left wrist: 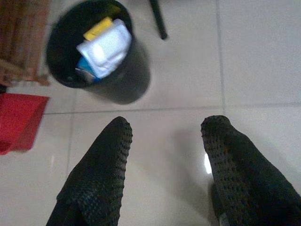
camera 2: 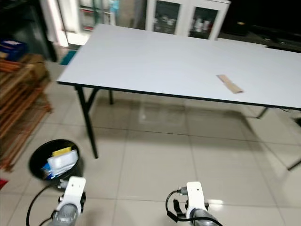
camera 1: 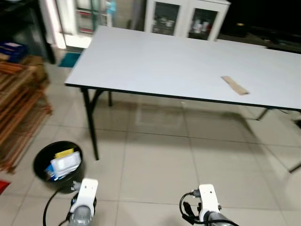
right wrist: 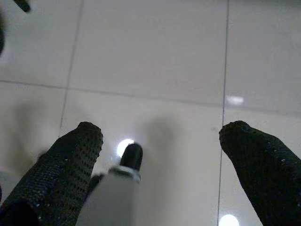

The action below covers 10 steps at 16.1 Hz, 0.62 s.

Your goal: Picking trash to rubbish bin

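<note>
A flat brown strip of trash point(camera 1: 234, 85) lies on the white table point(camera 1: 155, 61) near its front right edge. A black round rubbish bin point(camera 1: 58, 165) stands on the tiled floor at the left, by the table leg, holding a white packet point(left wrist: 104, 48) and a yellow item. My left gripper point(left wrist: 164, 136) hangs open over bare floor just short of the bin point(left wrist: 96, 52), nothing between its fingers. My right gripper point(right wrist: 162, 141) is open above the tiles, also holding nothing. Both wrists show low in the head views, left wrist point(camera 1: 84, 200) and right wrist point(camera 1: 208, 202).
A black folding table leg point(camera 1: 89, 122) stands right beside the bin. Wooden slats point(camera 1: 19, 108) are stacked at the far left, with a red object point(left wrist: 19, 120) on the floor near them. White glass-door cabinets point(camera 1: 183, 19) line the back wall. Open tiled floor point(camera 1: 188, 155) spreads under the table.
</note>
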{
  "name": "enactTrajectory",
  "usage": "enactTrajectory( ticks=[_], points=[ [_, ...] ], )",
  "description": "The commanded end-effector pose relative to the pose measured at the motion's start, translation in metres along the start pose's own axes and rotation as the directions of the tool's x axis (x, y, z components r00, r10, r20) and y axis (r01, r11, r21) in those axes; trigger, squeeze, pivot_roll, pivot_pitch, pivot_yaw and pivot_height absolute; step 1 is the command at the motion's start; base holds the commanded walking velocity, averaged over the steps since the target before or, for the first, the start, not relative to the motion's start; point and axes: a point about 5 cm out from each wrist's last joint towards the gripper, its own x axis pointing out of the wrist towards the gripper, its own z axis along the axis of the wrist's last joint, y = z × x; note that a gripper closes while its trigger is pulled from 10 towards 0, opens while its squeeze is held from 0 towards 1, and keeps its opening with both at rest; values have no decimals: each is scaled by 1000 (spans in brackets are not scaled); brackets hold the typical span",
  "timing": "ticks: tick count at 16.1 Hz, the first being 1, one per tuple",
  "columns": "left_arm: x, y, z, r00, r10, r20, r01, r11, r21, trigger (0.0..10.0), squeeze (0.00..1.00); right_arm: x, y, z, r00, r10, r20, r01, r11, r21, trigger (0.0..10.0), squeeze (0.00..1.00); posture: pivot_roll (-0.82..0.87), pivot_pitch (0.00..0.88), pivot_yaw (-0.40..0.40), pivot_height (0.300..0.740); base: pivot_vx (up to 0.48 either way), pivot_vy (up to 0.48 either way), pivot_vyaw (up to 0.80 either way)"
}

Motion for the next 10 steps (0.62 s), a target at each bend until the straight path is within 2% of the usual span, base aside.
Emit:
enactTrajectory(
  ticks=[1,3,4,5,7,8,9,10],
  points=[
    [4,4,23,996,26,91,-23,999,-38,10000,0,2,-7,25,994,-27,102,29,999,-17,10000,0,37,5,-101,740,0,0,0],
    [8,15,70,957,85,279,-59,993,-99,10000,0,4,-10,75,952,-35,303,42,999,-16,10000,0,34,15,-99,740,0,0,0],
    [8,19,88,934,98,343,-62,991,-115,10000,0,2,-12,93,926,-44,375,51,999,-11,10000,0,34,16,-98,740,0,0,0],
    [7,25,114,894,118,431,-64,988,-138,10000,0,-2,-14,123,874,-62,481,72,997,-3,10000,0,30,17,-97,740,0,0,0],
    [-2,39,167,797,164,581,-65,980,-187,10000,0,-21,-23,187,720,-118,683,114,992,51,10000,0,26,15,-91,740,0,0,0],
    [-11,47,199,731,187,656,-61,976,-210,10000,0,-36,-25,221,626,-119,771,116,992,60,10000,0,15,9,-85,740,0,0,0],
    [-18,53,222,687,212,695,-76,972,-221,10000,0,-48,-24,245,555,-114,824,124,991,54,10000,0,15,8,-85,740,0,0,0],
    [-25,56,238,652,224,724,-77,970,-232,10000,0,-57,-21,260,508,-103,855,124,991,46,10000,0,13,5,-85,740,0,0,0]
  ],
)
